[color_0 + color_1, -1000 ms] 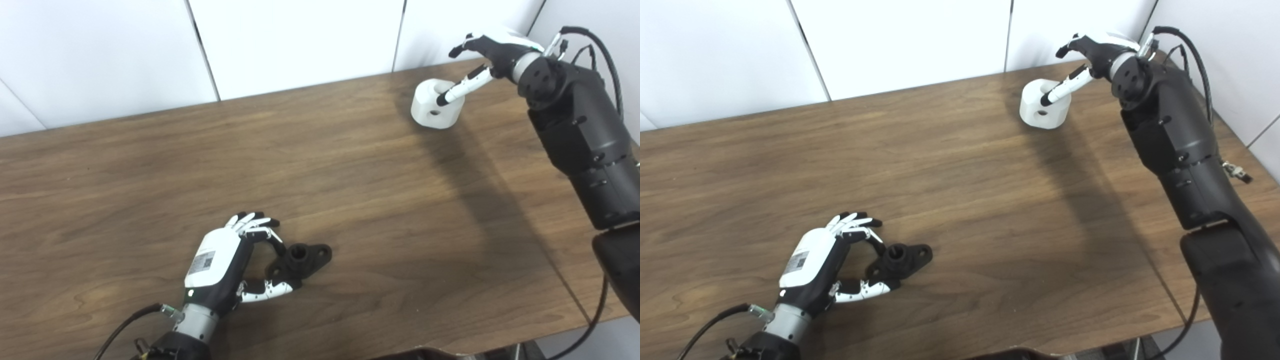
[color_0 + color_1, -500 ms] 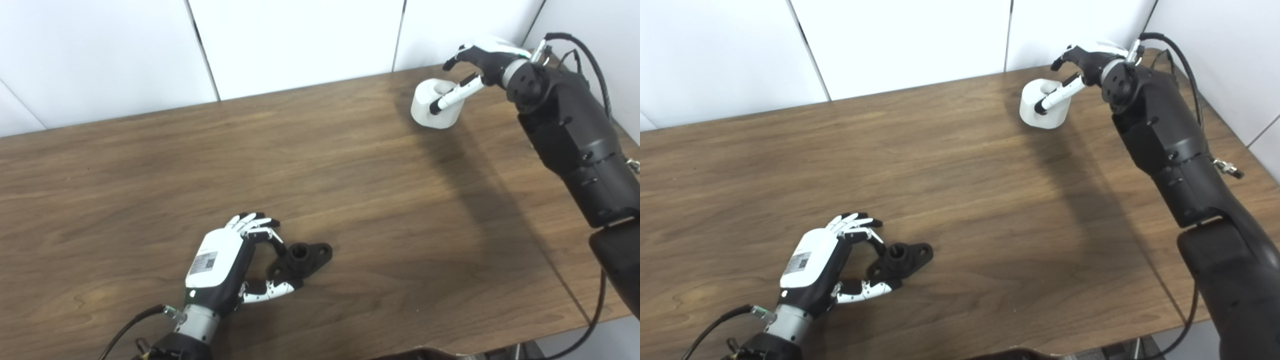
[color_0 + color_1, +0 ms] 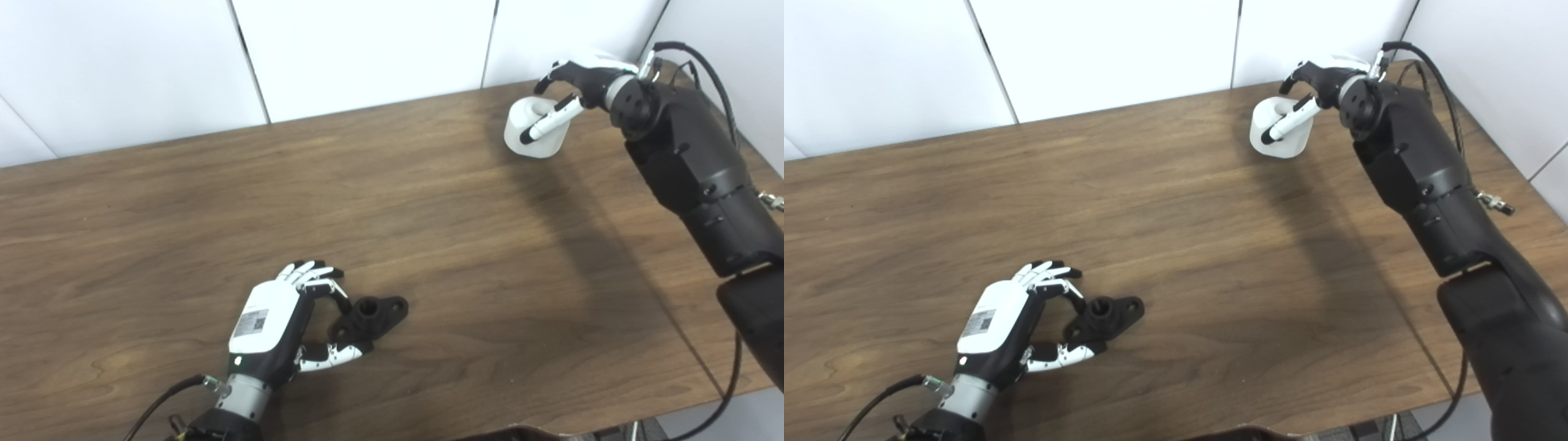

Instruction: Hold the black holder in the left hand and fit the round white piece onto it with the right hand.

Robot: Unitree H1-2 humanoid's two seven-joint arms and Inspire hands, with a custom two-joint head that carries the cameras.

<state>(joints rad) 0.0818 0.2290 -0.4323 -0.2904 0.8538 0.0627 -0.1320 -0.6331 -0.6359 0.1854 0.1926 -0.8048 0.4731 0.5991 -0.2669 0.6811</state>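
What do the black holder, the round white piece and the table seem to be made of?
Black holder: likely matte plastic, dull with no glints.
Round white piece: probably plastic, smooth, evenly white.
Table: wood or wood-look laminate, with brown grain streaks and a soft sheen.

Table [image 3: 184,202] dark wood grain, smooth, low sheen. Black holder [image 3: 367,315] between left hand [image 3: 269,331] fingers: matt plastic. Round white piece [image 3: 531,131] under right hand [image 3: 582,76] fingers: smooth matt plastic. Hands glossy white-black plastic.
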